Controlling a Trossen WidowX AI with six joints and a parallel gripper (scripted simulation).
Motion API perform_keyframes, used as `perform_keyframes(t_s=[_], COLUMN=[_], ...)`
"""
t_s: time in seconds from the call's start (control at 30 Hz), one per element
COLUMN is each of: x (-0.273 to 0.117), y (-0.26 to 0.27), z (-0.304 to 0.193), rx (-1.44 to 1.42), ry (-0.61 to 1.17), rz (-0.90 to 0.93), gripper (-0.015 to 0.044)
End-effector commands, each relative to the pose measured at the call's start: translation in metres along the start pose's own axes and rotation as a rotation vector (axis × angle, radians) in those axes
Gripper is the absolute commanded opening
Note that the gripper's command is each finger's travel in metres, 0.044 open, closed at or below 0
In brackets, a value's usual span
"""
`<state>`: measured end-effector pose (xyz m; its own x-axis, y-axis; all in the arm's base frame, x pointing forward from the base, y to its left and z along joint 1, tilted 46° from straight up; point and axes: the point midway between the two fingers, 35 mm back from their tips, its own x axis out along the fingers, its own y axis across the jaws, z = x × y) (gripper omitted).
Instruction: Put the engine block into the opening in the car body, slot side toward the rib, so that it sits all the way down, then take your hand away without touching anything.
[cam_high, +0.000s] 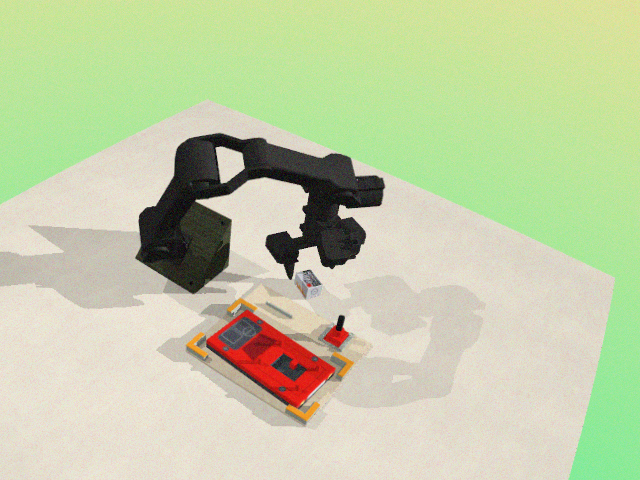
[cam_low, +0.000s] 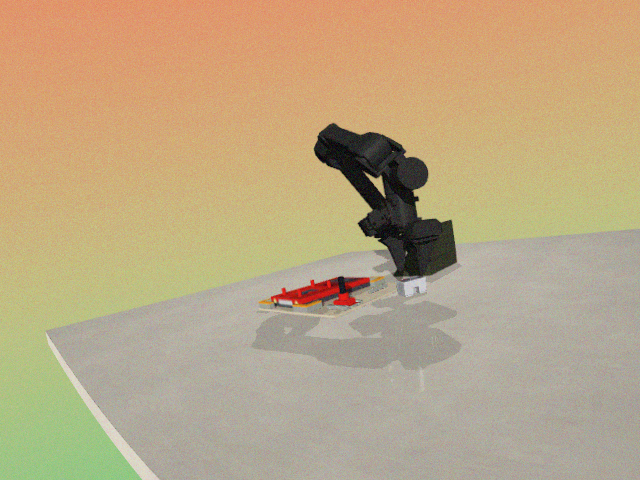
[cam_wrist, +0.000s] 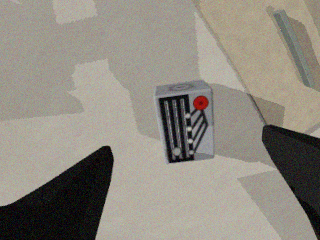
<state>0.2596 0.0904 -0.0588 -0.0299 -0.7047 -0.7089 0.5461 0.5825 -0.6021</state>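
Because the claw (cam_high: 310, 266) hangs spread wide and empty, the top view shows the engine block (cam_high: 309, 284) lying on the worktop (cam_high: 465, 330) directly beneath it, apart from the car body (cam_high: 268, 356). In the exterior view, the block (cam_low: 410, 285) sits just beside the arm's base. In the wrist view, the block (cam_wrist: 186, 122) lies between the fingers, its long axis crosswise to their gap, so the narrow width faces the fingers.

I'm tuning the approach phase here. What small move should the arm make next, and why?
Probably a straight descent. The gripper is open and empty, hovering above the engine block, which lies on the table beside the car body. In the wrist view the block sits roughly between the two fingers, so lowering should bracket it before closing.
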Motion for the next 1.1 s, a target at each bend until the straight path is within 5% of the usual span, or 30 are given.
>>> perform_keyframes(t_s=[0.0, 0.4, 0.77, 1.0, 1.07], x=[0.007, 0.024, 0.024, 0.024, 0.024], y=[-0.001, -0.002, -0.002, -0.002, -0.002], z=[0.001, 0.001, 0.001, 0.001, 0.001], rx=[-0.003, -0.002, -0.002, -0.002, -0.005], ry=[-0.001, -0.002, -0.002, -0.002, -0.001], rz=[-0.005, -0.005, -0.005, -0.005, -0.004], gripper=[0.0440, 0.0440, 0.0151, 0.0105, 0.0052])
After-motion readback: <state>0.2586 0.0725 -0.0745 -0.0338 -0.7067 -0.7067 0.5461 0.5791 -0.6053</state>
